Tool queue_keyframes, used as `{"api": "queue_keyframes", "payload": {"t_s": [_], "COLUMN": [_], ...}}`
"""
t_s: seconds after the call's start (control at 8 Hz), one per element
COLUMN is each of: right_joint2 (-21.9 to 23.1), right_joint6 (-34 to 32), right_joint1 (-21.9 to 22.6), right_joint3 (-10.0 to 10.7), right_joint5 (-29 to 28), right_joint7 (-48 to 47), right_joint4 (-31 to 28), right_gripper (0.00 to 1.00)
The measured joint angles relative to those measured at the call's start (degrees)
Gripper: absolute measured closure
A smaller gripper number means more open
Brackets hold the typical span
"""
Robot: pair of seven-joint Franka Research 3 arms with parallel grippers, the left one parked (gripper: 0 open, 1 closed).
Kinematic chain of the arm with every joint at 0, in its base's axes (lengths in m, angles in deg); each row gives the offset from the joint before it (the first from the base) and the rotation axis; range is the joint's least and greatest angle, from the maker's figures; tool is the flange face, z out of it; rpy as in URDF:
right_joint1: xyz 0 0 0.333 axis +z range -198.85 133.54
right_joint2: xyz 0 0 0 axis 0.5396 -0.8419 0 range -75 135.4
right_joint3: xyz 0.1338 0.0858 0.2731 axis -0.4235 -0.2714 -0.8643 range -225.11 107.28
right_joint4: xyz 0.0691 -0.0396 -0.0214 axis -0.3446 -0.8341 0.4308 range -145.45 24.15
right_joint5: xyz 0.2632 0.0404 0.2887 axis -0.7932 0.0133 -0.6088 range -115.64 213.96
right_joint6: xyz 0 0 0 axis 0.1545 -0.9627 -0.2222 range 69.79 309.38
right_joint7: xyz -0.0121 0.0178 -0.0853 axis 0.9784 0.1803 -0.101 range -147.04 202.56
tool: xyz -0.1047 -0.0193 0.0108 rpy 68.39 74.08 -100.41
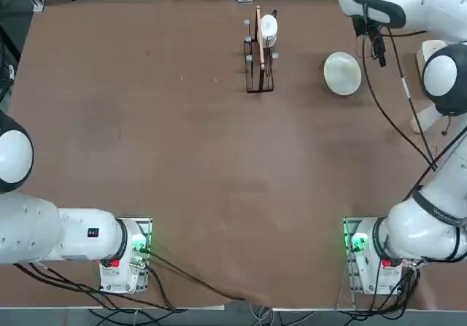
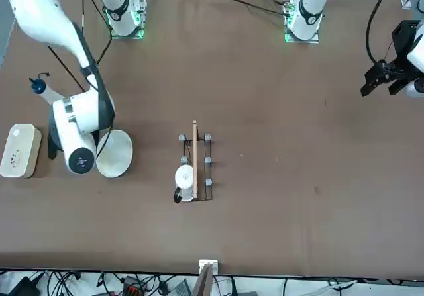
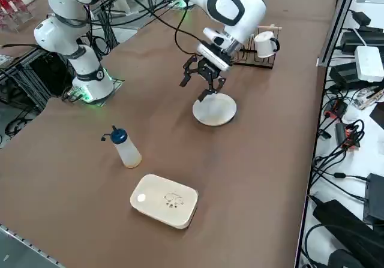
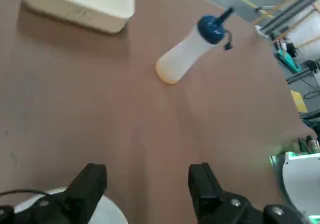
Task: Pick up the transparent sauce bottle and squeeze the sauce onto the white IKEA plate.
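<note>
The transparent sauce bottle (image 3: 127, 151) stands upright on the brown table, whitish with a blue cap; it also shows in the front view (image 2: 44, 91) and the wrist view (image 4: 186, 51). The white IKEA plate (image 3: 214, 110) lies further along the table (image 1: 342, 73) (image 2: 114, 154). My right gripper (image 3: 197, 87) hangs open and empty well above the plate's rim, on the side facing the bottle. In the wrist view its fingertips (image 4: 147, 175) stand wide apart over bare table, with the plate's edge (image 4: 109, 216) under one finger and the bottle well ahead of them.
A white rounded-rectangular container (image 3: 165, 200) lies beyond the bottle near the table's corner (image 2: 18, 151) (image 4: 80, 1). A black wire rack holding a white mug (image 1: 268, 28) and a wooden stick stands at the far middle (image 3: 259, 45).
</note>
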Motion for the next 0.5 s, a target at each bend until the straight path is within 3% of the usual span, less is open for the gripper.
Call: {"api": "queue_keyframes", "payload": {"t_s": [0.5], "right_joint2": [-0.1], "right_joint6": [3.3], "right_joint1": [-1.5], "right_joint3": [-0.2], "right_joint5": [-8.4], "right_joint7": [28.2], "right_joint4": [5.2], "right_gripper": [0.0]}}
